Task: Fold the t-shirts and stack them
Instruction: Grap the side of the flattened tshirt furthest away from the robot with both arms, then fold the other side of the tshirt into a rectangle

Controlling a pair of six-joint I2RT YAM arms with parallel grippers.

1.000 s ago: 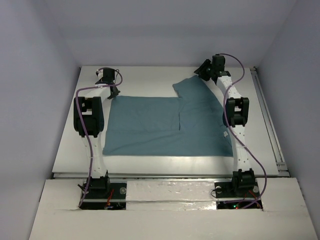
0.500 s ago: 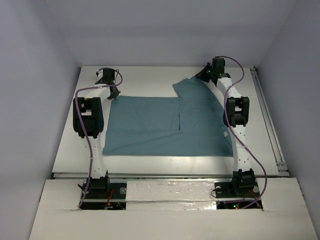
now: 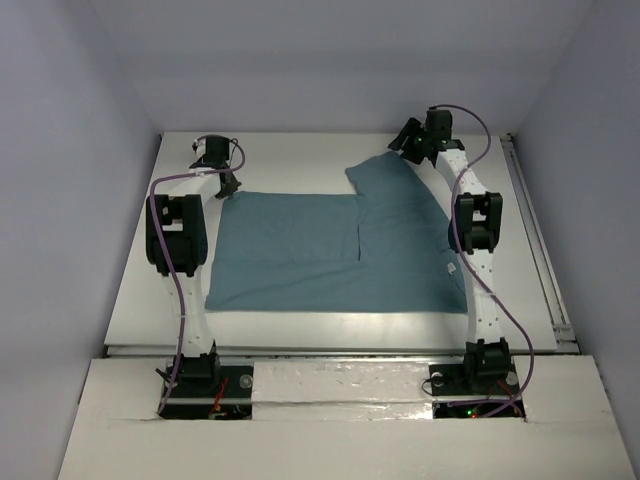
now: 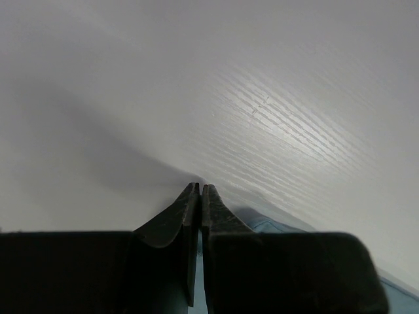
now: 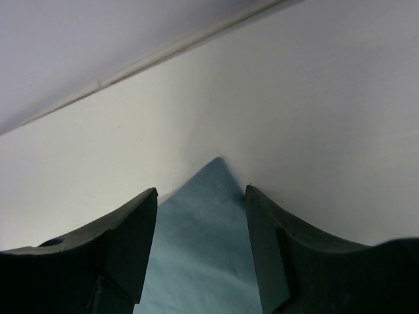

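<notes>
The left gripper [image 4: 198,187] has its fingers pressed together at the far left corner of the teal t-shirt [image 3: 330,250]; whether they pinch cloth is unclear. The right gripper [image 5: 201,191] has its fingers apart around a pointed far corner. The t-shirt lies flat on the white table [image 3: 290,160].

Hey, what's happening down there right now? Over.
Left hand shut at far-left corner of teal t-shirt. Right hand open, straddling its far tip. Nothing in the way.
</notes>
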